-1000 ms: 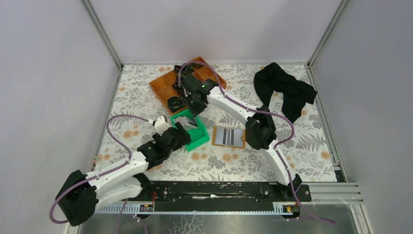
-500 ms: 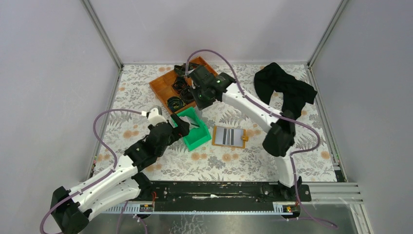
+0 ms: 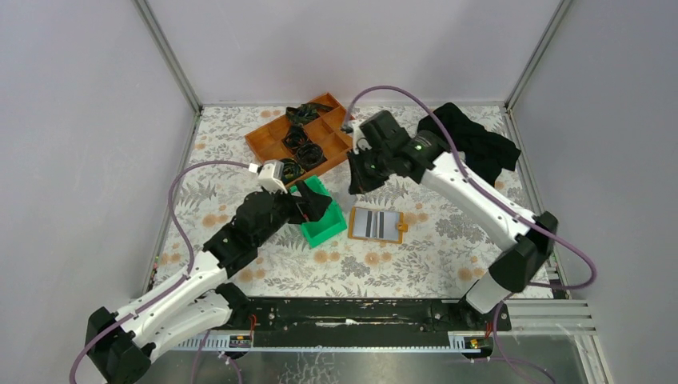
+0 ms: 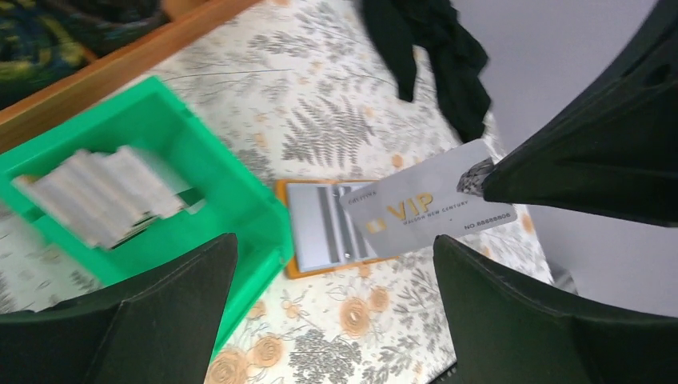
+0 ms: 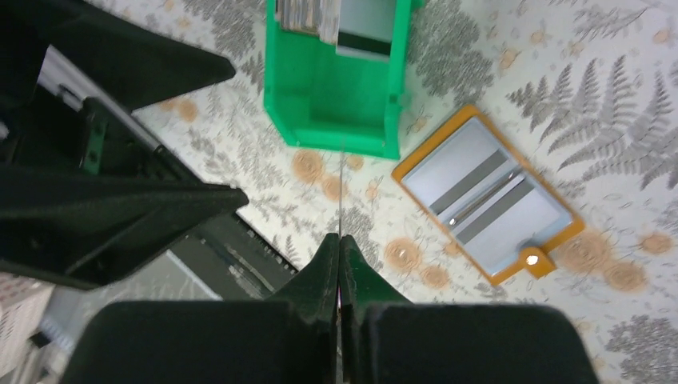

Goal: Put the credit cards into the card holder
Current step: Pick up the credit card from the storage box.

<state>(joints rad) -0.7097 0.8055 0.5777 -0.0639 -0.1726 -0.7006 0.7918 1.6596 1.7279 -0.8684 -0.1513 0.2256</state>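
Note:
The card holder (image 3: 376, 225) lies open on the table, orange-rimmed with a pale blue-grey inside, just right of the green bin (image 3: 323, 227). More credit cards (image 4: 100, 196) stand stacked in that bin. My right gripper (image 3: 355, 186) is shut on one grey "VIP" credit card (image 4: 428, 210), which hangs in the air over the holder's left part. In the right wrist view the card (image 5: 341, 188) shows edge-on above the shut gripper (image 5: 340, 240), with the holder (image 5: 488, 196) to its right. My left gripper (image 4: 332, 320) is open and holds nothing, hovering beside the bin.
An orange compartment tray (image 3: 270, 138) holding dark items stands at the back left of the bin. A black cloth (image 3: 468, 144) lies at the back right. The left arm's fingers (image 5: 104, 216) sit close to the held card's left side.
My right gripper has lifted away from the green bin and swung right with a card in it. The left arm has reached further forward beside the bin, its gripper still open.

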